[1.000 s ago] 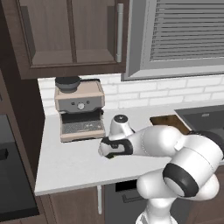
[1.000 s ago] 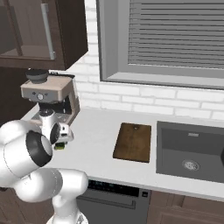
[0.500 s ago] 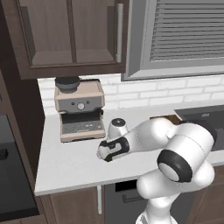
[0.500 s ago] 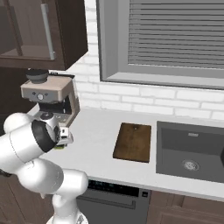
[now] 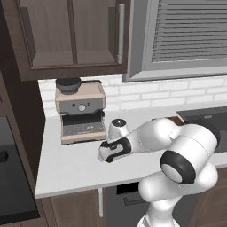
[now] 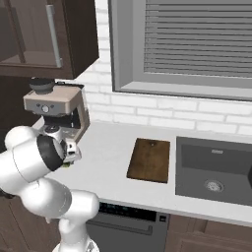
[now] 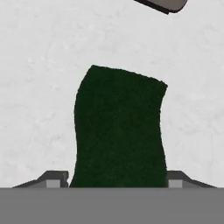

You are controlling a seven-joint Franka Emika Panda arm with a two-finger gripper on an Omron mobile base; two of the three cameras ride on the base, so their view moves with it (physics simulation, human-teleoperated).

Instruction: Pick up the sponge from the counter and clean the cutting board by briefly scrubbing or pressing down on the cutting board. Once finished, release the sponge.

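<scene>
dark finger tips (image 7: 57,178) stand one on each side of the sponge (image 7: 119,129), whose green scouring top lies between them on the pale bench (image 7: 39,87). they look to be at or almost at its flanks, part-way in; whether they press it yet i cannot tell. the step in hand, as i judge it, is the grasp on the sponge. next the fingers (image 6: 70,153) must pinch it firmly, lift it, and carry it away from the coffee machine (image 6: 55,109) to the cutting board (image 6: 150,159), which lies well apart from the machine on the sink side. the sponge itself sits near the coffee machine, just in front of it. against the earlier frames the arm has bent lower and the elbow swung forward, while the fingers have drawn inward from a wider spread.
</scene>
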